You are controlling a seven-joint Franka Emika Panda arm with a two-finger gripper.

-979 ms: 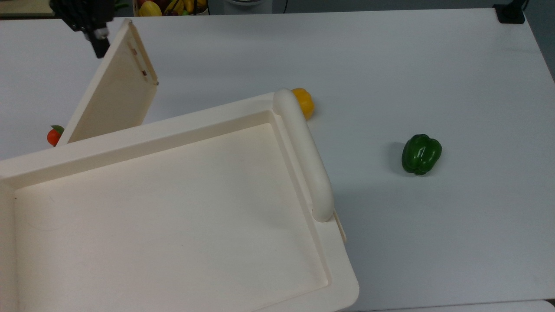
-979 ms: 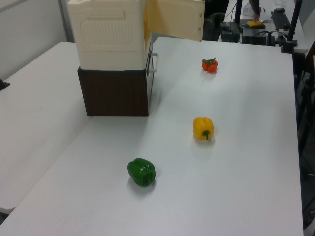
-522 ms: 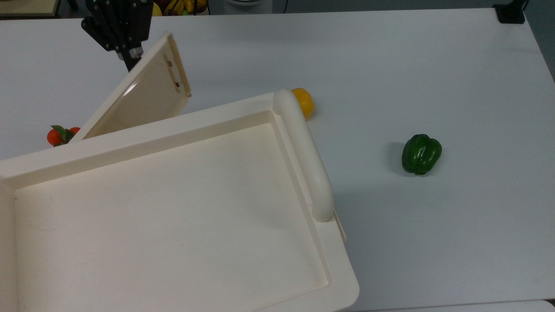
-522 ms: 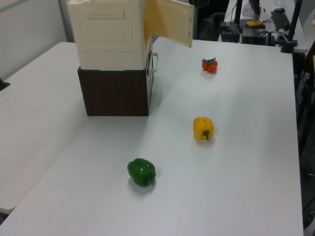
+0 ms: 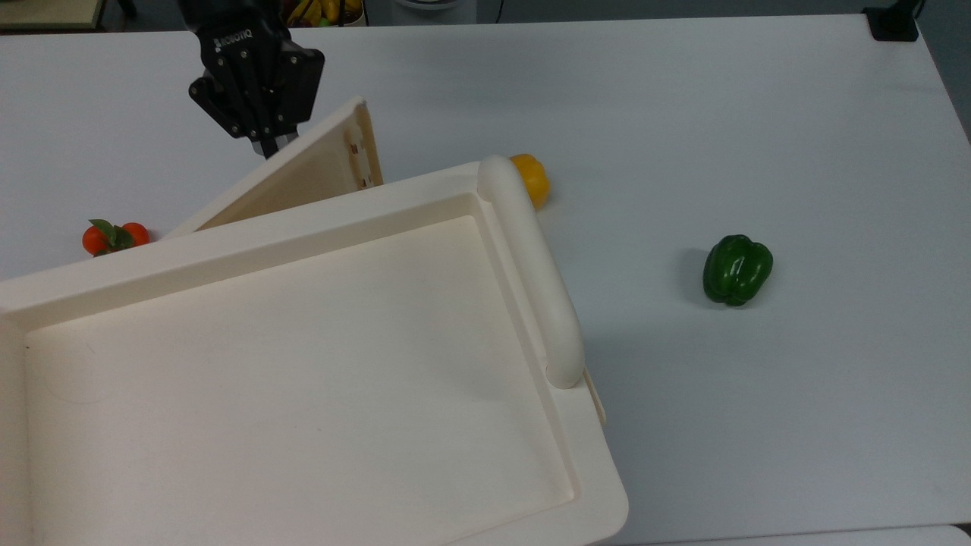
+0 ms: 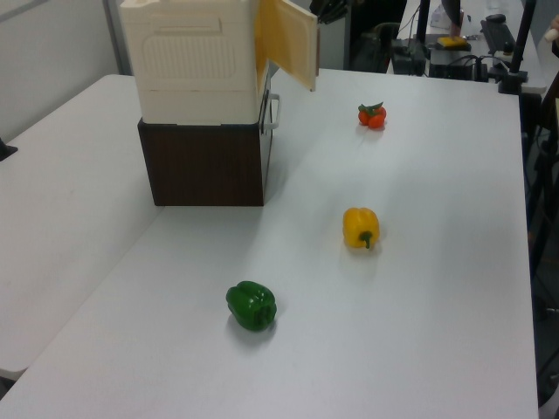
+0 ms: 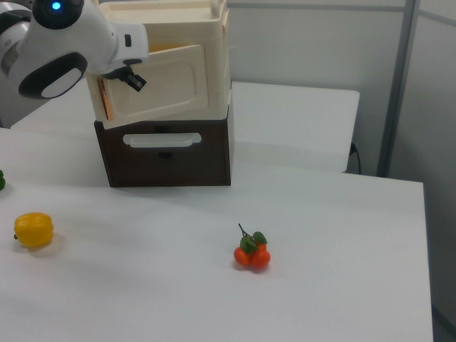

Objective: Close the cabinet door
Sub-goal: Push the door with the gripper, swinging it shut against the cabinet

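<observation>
Cream door: the cabinet door (image 5: 303, 178) had swung a good way toward shut over the last second; a second before, it stood wide out from the cabinet (image 5: 303, 364), and at this moment it lay at a shallow angle to the front.
Door edge: its free edge with the reddish-brown studs (image 5: 356, 155) sat just ahead of the fingers, on the top view's right of them, near the handle bar (image 5: 531, 265).
Fingers: the fingers (image 5: 267, 144) had travelled with the panel from the top view's far left and were pressed against its outer face; they were together.
Right view: the fingers (image 7: 134, 80) leaned on the door (image 7: 160, 85) near its free edge, with a wedge of gap left at the right view's left side.
Left view: the door (image 6: 288, 39) stood partly out from the cabinet (image 6: 192, 61).
Meaning: I judged the push was working and the task was well past halfway; the closing stroke was not yet finished.
Next: I reckoned the same push had to carry on until the free edge met the cabinet front.
Risk: the fingers sat close to the free edge, so I judged they could slip off as the angle flattened.
Worktop: the worktop (image 5: 683, 114) carried a yellow pepper (image 5: 531, 178), a green pepper (image 5: 737, 269) and tomatoes (image 5: 110, 236), all well clear of the fingers and unmoved.
</observation>
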